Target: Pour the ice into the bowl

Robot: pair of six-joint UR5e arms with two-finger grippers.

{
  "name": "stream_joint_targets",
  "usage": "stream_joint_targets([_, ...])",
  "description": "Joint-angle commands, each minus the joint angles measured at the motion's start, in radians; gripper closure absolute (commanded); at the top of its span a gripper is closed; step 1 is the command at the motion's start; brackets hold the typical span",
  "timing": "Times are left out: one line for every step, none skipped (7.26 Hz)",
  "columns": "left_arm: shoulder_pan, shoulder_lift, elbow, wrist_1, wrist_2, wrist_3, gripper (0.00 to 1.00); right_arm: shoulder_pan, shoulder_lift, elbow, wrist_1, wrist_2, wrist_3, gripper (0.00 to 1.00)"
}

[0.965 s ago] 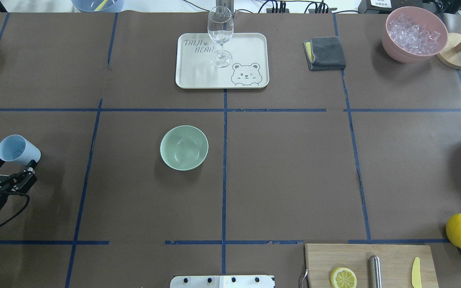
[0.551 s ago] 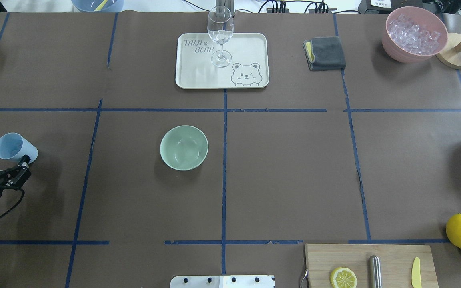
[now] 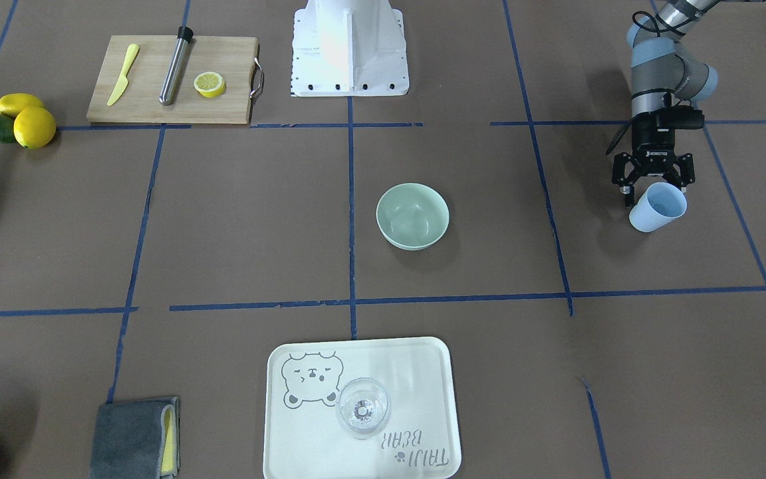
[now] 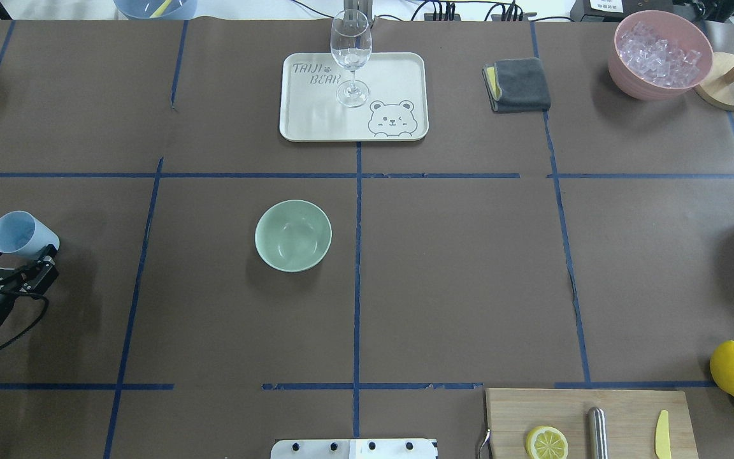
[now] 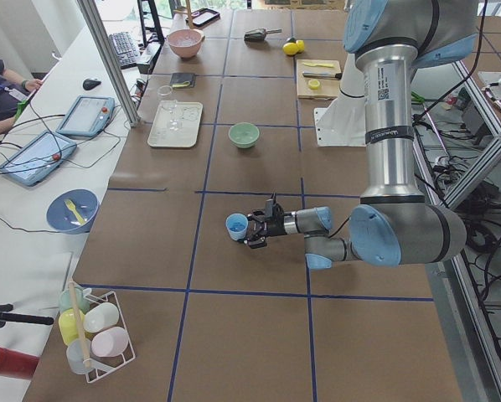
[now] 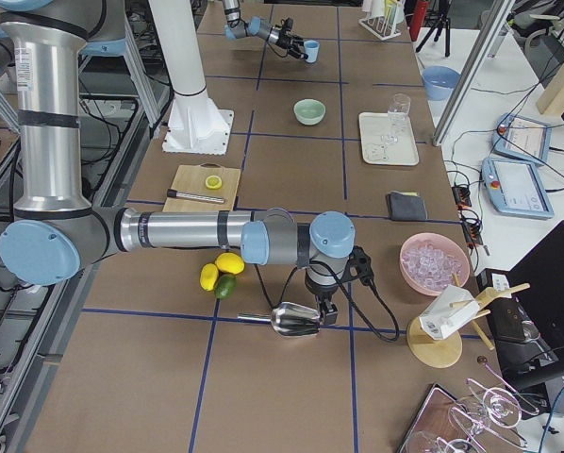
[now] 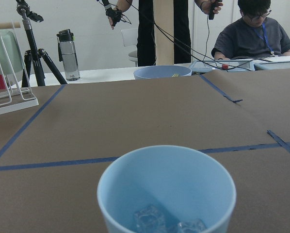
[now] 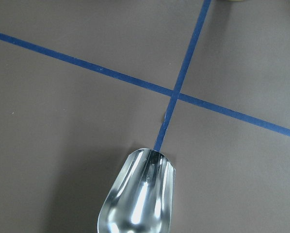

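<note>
Your left jaws have slid a tiny bit further from the bowl (image 4: 293, 235), taking the blue cup (image 4: 23, 233) with them. They are wide open at the cup, which leans a little. A few bits of ice (image 7: 157, 221) sit deep in it, right in front of those jaws. The bowl looks empty and is well away from them. I think you're at the grasp step. Next, close the left jaws on the cup, bring it over the bowl, then tip it slowly. The right jaws are at a metal scoop (image 8: 137, 194), and I can't tell if they grip it. The pink bowl (image 4: 660, 54) not far from them is full of ice.

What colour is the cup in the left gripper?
The cup is pale blue, clearest in the front-facing view.
</note>
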Motion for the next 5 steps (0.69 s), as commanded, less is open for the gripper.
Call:
stream_joint_targets([-0.049,-0.007,0.03,0.002,-0.041,0.0,0.0,0.0,0.003,-0.002,0.0,-0.001,0.001,0.0])
stream_joint_targets([-0.06,-0.018,0.036,0.002,-0.043,0.0,0.0,0.0,0.003,-0.002,0.0,-0.001,0.001,0.0])
stream_joint_targets([-0.061,-0.05,0.051,0.002,-0.04,0.002,0.0,0.0,0.003,-0.002,0.0,-0.003,0.001,0.0])
stream_joint_targets([-0.061,-0.09,0.089,0.002,-0.04,0.002,0.0,0.0,0.005,-0.004,0.0,-0.003,0.001,0.0])
stream_joint_targets([-0.064,-0.096,0.096,0.002,-0.043,0.0,0.0,0.0,0.006,-0.002,0.0,-0.003,0.001,0.0])
